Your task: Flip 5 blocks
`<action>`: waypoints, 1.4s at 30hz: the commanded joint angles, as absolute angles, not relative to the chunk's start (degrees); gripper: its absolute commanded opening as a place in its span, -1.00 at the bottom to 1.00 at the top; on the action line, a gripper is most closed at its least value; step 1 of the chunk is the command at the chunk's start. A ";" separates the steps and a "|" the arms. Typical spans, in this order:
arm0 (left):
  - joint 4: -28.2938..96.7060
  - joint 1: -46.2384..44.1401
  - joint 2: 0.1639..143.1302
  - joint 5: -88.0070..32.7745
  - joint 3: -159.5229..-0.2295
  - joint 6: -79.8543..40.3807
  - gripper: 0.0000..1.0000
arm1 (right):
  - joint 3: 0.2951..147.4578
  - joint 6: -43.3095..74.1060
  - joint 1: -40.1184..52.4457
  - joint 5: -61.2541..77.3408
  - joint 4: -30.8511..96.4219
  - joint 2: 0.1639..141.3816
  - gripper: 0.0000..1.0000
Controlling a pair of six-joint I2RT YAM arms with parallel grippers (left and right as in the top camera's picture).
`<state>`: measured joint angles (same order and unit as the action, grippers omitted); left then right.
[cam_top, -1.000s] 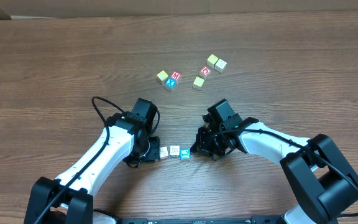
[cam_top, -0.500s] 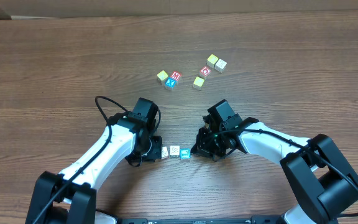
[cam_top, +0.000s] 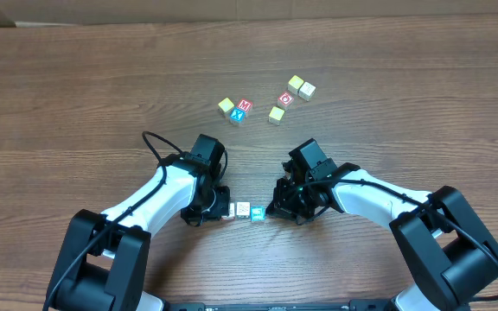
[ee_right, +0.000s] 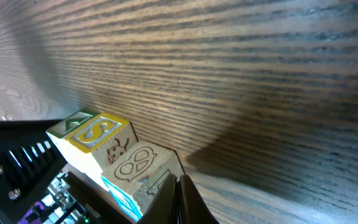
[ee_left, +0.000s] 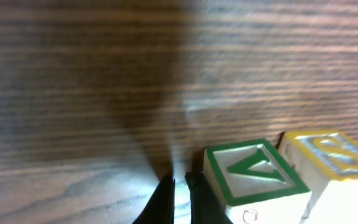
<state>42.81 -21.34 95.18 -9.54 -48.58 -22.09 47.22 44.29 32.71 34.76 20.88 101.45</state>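
The left gripper (ee_left: 179, 190) had its fingers pressed together on nothing, tips low over the wood, with the green-framed block (ee_left: 253, 169) just beside them at 3 o'clock and the yellow-framed block (ee_left: 331, 155) touching that one on its far side. The teal-faced block (ee_right: 138, 171) ended the row, and the right gripper (ee_right: 178, 190), likewise closed and empty, sat just off it at 3 o'clock. The brown wood-grain table (cam_top: 76, 95) lay bare around both arms. Well apart at 12 o'clock lay a scatter of seven blocks (cam_top: 276, 114), then open wood up to a pale strip (cam_top: 232, 9) at the far edge.
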 commanded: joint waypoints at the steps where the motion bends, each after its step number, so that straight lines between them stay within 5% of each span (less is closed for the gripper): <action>1: 41.47 -21.39 96.14 -9.74 -48.01 -22.31 -0.92 | 47.31 43.48 32.71 35.70 20.91 101.80 -0.92; 37: 38.94 -21.41 96.14 -11.86 -48.01 -19.25 -0.92 | 47.53 43.46 28.42 34.65 21.91 101.51 -0.92; 42: 38.92 -21.41 96.14 -11.86 -48.01 -19.25 -0.75 | 48.40 40.23 23.99 34.89 29.30 100.03 -0.92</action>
